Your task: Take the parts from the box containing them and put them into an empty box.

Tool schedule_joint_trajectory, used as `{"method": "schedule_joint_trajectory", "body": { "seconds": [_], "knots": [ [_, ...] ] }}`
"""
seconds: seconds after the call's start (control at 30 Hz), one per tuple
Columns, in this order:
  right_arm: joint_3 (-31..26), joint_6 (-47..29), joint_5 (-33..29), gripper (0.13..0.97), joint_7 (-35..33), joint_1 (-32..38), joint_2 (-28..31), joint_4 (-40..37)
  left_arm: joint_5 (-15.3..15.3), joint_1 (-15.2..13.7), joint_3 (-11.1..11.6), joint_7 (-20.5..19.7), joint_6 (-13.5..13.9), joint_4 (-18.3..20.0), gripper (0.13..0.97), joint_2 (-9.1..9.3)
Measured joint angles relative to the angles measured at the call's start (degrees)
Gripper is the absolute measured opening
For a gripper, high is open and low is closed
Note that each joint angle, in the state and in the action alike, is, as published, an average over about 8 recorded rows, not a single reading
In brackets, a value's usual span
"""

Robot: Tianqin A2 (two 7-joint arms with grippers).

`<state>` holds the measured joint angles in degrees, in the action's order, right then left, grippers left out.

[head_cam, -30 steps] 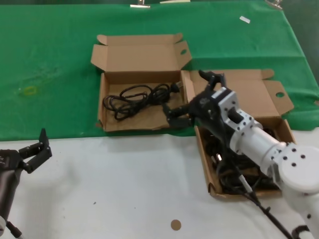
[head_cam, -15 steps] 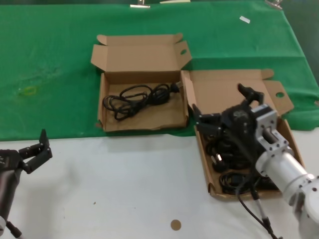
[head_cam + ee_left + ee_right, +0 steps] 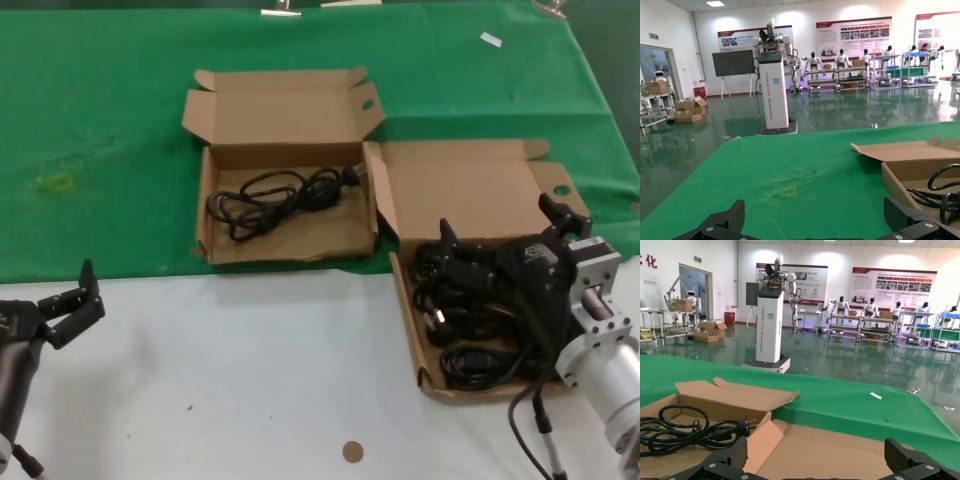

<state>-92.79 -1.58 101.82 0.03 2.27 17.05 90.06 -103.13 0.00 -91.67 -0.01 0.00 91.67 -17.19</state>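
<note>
The box containing the parts [image 3: 408, 322] lies at the right, its lid [image 3: 470, 185] folded back. Several black cord bundles [image 3: 470, 325] fill it. My right gripper [image 3: 503, 225] hovers over this box, open, with nothing between its fingers; the right wrist view shows the gripper [image 3: 817, 460] above the bare lid [image 3: 840, 450]. The ragged-fronted box [image 3: 280, 255] to its left holds one cord bundle [image 3: 275, 198], also seen as a looped cord [image 3: 685, 432] in the right wrist view. My left gripper [image 3: 70, 300] stays parked, open, at the near left.
Green cloth [image 3: 100, 120] covers the far half of the table, with white surface [image 3: 230, 370] nearer me. A small brown disc [image 3: 352, 451] lies on the white part. A yellow mark [image 3: 60, 181] sits on the cloth at left.
My right gripper has drawn back from the ragged box's right side to over the cord-filled box, open throughout. The left arm has not moved.
</note>
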Motion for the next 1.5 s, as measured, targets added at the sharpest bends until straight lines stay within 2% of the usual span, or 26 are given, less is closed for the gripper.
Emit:
{"method": "schedule_joint_trajectory", "body": {
  "seconds": [1.5],
  "knots": [
    [0.05,0.07,0.06,0.966,0.0,-0.1,0.01,0.07,0.0,0.0,0.0,0.01,0.0,0.0,0.966,0.0]
  ]
}}
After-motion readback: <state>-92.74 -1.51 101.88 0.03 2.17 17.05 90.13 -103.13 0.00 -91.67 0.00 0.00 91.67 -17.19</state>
